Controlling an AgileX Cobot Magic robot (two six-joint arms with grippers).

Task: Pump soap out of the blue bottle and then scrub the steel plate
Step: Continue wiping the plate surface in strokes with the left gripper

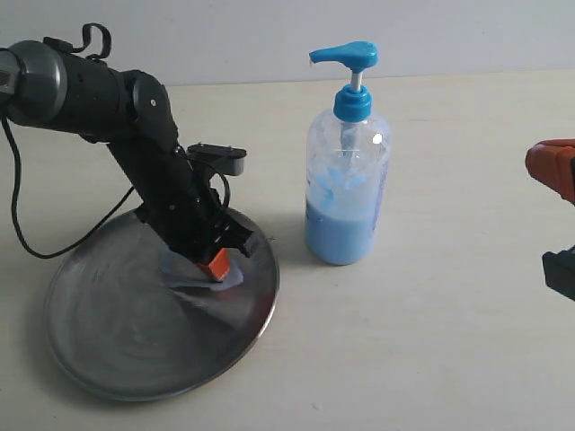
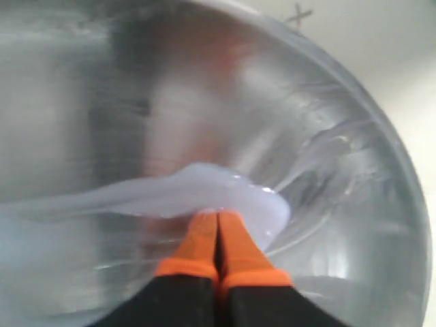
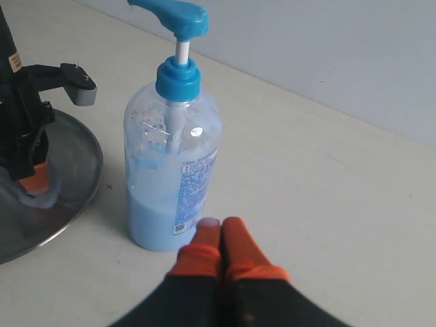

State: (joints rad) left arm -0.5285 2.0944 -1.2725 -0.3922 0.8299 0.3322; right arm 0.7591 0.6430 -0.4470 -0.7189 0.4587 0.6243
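While the left end effector leans down onto the steel plate, its two orange fingers are pressed together with nothing pinched between them, and their tips sit in the soap. That soap is a pale blue, glossy blob around the fingertips, and a thinner smear trails away from it across the brushed metal. Fainter streaks show nearer the rim. In the exterior view the blob lies on the right-hand part of the plate, close to the rim that faces the blue bottle.

The plate rests flat on the pale worktop, left of the bottle. The bottle stands upright on the worktop near the plate's right rim and apart from it. Its blue pump head is raised on the white stem, and light blue liquid fills roughly the lower third.

The right end effector also has its fingers pressed together and holds nothing. It points toward the bottle's base. In the exterior view only part of it shows at the right edge, well apart from the bottle. One fingertip looks paler than the rest, possibly a dab of soap, though the wrist view is too soft to be sure.
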